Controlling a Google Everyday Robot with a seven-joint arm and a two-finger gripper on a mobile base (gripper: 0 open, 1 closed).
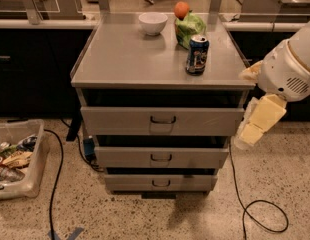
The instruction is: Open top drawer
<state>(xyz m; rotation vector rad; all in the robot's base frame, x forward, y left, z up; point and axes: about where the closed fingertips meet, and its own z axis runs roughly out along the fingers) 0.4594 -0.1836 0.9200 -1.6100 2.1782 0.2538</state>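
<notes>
Dim warm overhead light, soft focus, deep shadows — the tool pale at the right edge

Grey top drawer, dark handle — cream-yellow jaws at its right; blue can, white bowl.

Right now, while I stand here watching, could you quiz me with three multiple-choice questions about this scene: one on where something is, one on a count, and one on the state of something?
1. Where is the gripper relative to the grey cabinet?
A. on top of it
B. off its right side, level with the top drawer
C. underneath it

2. How many drawers does the cabinet have?
A. two
B. three
C. five

3. How does the blue can sit?
A. upright
B. on its side
C. crushed flat

Answers: 1 B, the gripper hangs beside the cabinet's right edge at drawer height. 2 B, three handled fronts are stacked. 3 A, its top rim faces up.
</notes>
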